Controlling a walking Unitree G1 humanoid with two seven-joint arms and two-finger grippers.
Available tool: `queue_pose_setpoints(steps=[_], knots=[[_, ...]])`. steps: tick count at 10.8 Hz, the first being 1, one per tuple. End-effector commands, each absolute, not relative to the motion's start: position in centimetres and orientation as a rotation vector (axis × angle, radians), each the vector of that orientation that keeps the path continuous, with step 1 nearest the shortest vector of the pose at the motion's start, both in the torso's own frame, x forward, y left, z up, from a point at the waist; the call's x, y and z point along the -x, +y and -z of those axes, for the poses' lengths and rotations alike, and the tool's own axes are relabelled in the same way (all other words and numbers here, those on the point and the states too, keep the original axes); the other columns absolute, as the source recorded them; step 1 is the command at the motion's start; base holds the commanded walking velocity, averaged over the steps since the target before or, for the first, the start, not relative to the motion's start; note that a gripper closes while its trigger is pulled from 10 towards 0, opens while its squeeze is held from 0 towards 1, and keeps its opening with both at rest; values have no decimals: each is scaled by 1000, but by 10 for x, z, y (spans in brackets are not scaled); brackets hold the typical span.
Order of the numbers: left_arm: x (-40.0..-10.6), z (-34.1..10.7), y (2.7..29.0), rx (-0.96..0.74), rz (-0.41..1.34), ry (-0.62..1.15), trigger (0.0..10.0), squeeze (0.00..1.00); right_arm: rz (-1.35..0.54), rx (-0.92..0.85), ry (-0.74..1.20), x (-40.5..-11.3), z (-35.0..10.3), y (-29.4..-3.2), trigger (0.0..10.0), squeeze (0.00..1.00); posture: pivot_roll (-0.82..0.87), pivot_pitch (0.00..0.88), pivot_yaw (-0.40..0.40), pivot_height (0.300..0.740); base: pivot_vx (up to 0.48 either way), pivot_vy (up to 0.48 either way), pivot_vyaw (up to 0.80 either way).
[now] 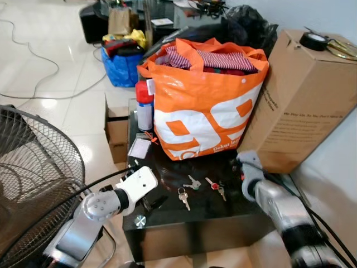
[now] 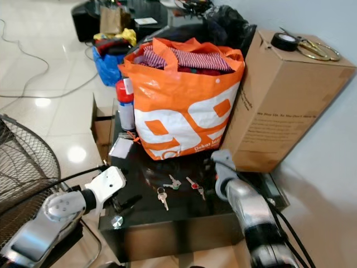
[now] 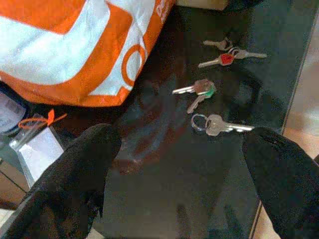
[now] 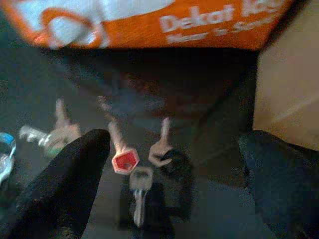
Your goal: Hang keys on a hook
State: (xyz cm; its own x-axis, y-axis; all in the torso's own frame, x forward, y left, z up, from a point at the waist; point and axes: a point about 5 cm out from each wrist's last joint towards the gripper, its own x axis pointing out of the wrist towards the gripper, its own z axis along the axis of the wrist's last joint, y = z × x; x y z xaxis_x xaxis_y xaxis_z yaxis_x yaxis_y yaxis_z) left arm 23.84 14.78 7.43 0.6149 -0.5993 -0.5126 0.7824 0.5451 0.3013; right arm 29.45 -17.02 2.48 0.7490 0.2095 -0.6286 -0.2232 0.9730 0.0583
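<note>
On the dark glossy counter (image 1: 167, 223), in the lower middle of the frame, lie three small bunches of keys: the keys with a red head (image 1: 215, 185) to the right, the keys with a green head (image 1: 192, 183) in the middle, and a plain silver key on a ring (image 1: 183, 196) a little lower. The right end effector (image 4: 164, 164) hangs above the red bunch with its two black fingers spread wide and nothing between them; the left end effector (image 3: 184, 149) is also released, with the silver and green keys between its fingers in its wrist view. No hook can be seen in these pictures. I judge that the step in hand is to pick up one bunch. To do it well, the end effector should come straight down and close across the ring or the thick head, not the thin blade, because flat keys slide easily on such a smooth surface. Behind the keys stands an orange shopping bag (image 1: 206, 111), full of folded clothes with red and white stripes. At the right is a brown cardboard box (image 1: 301, 95), closed, with a roll of black tape (image 1: 313, 40) on its top. In the upper left of the frame a blue bag (image 1: 120, 64) holds more coloured things.
</note>
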Motion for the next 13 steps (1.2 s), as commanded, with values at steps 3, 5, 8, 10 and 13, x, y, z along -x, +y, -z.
queue_pose_setpoints(steps=[3,5,8,10,13], knots=[[-227,-84,153,-511,894,402,10000,0,-150,-90,729,-292,-6,-164,9294,0,-70,0,-106,740,0,0,0],[-222,-85,153,-513,896,423,10000,0,-144,-143,738,-293,1,-157,8196,0,-50,0,-128,740,0,0,0],[-207,-94,162,-489,871,461,10000,0,-72,-161,728,-298,3,-159,9843,0,6,38,-165,740,0,0,0],[-200,-105,167,-475,861,460,10000,0,-61,-199,712,-302,1,-155,8863,0,38,83,-167,740,0,0,0],[-200,-119,162,-415,853,426,10000,0,-84,-286,714,-302,3,-144,8941,0,28,114,-130,740,0,0,0]])
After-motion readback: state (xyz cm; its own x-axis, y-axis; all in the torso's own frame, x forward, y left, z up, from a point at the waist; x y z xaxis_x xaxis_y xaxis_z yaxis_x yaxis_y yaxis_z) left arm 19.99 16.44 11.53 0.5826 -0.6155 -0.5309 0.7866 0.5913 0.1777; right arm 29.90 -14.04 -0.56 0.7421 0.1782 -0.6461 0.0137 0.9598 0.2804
